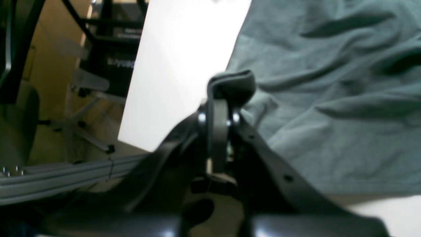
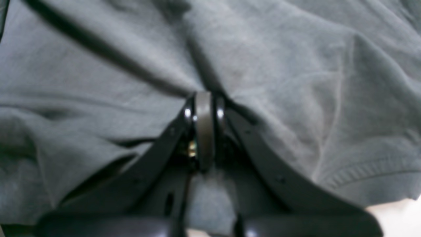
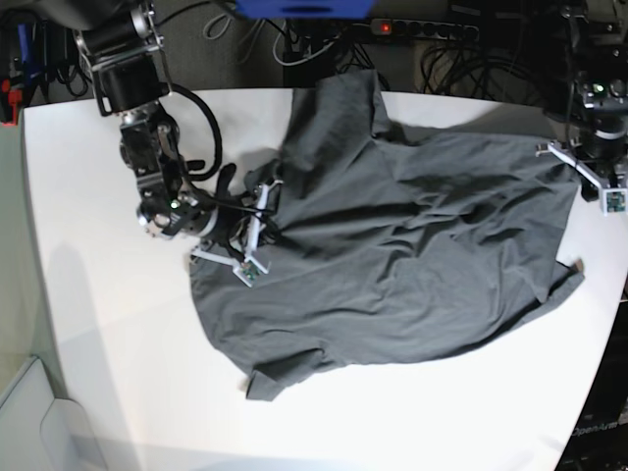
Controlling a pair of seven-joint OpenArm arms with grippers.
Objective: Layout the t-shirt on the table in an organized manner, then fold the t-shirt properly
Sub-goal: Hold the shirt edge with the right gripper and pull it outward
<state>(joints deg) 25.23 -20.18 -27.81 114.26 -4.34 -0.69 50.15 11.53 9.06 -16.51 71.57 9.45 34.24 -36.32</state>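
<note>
The overhead base view is evenly lit and fairly sharp; the white table is bright but keeps its edges, with a faint grey shadow band across its lower left; the t-shirt reads as dark charcoal, its wrinkles shown by soft shading; the background behind the table is dim. The left wrist view is soft and blurred throughout; the table there is blown out to featureless white glare; the left gripper is dark, close and out of focus, with small bright glints. The right wrist view is dimmer and hazy; the fabric folds cast dark smeared shadows; the right gripper is blurred, nearly silhouetted.
</note>
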